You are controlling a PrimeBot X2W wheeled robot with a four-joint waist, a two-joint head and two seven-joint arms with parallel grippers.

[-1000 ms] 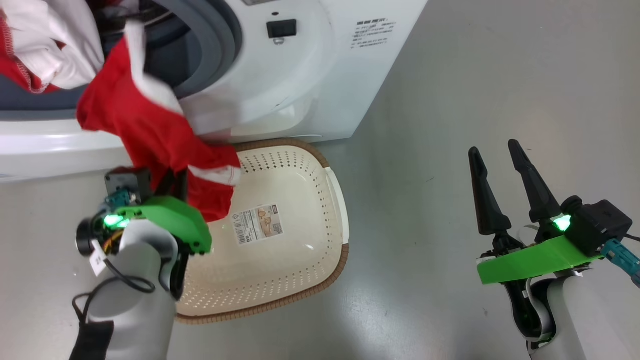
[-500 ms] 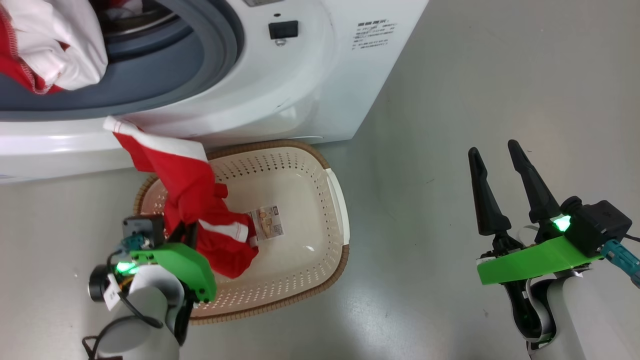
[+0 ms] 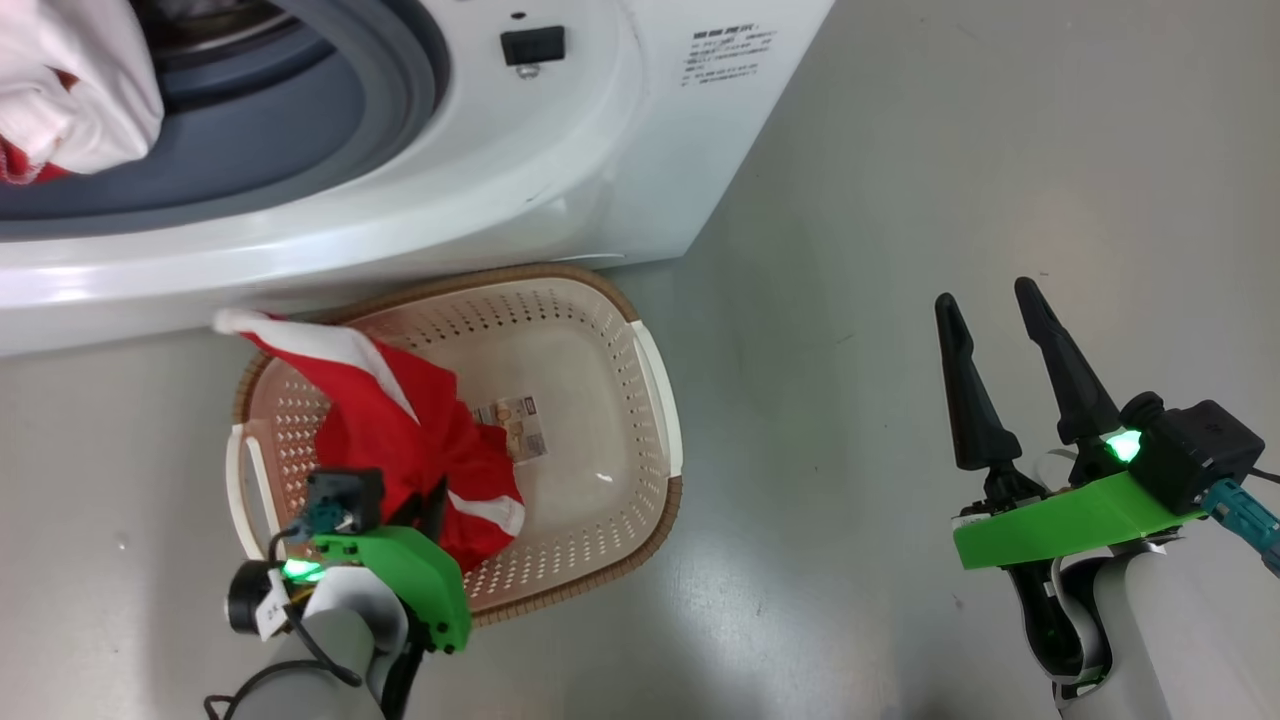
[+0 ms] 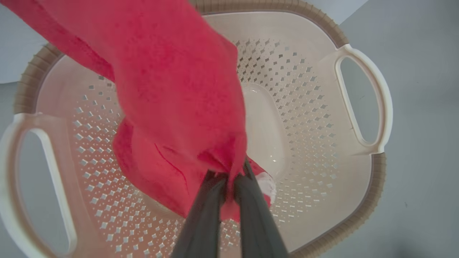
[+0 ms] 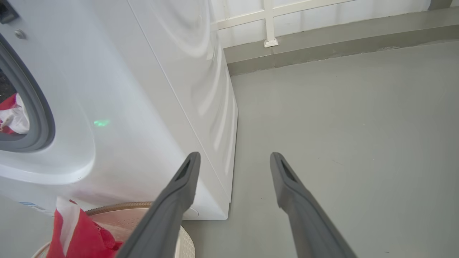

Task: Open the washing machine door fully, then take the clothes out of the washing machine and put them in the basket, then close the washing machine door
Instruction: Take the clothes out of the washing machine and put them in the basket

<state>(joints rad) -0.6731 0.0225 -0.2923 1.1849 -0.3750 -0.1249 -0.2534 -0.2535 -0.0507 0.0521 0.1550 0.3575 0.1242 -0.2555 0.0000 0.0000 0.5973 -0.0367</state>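
Left wrist view: left claw clamped on red, white-trimmed clothes over basket; right claw apart

The floor is smooth, seamless grey with a dull gloss. Soft, even light falls on it and leaves only faint shadows. A paler sheen lies across it in the head view, and a few small dark specks mark it. In the right wrist view the floor runs back to a white panelled wall. The wall carries 1 horizontal white rail and 1 upright white bar, which ends in a small white foot. Along the wall's base runs a grey-olive band, darker at its lower edge where it meets the floor.
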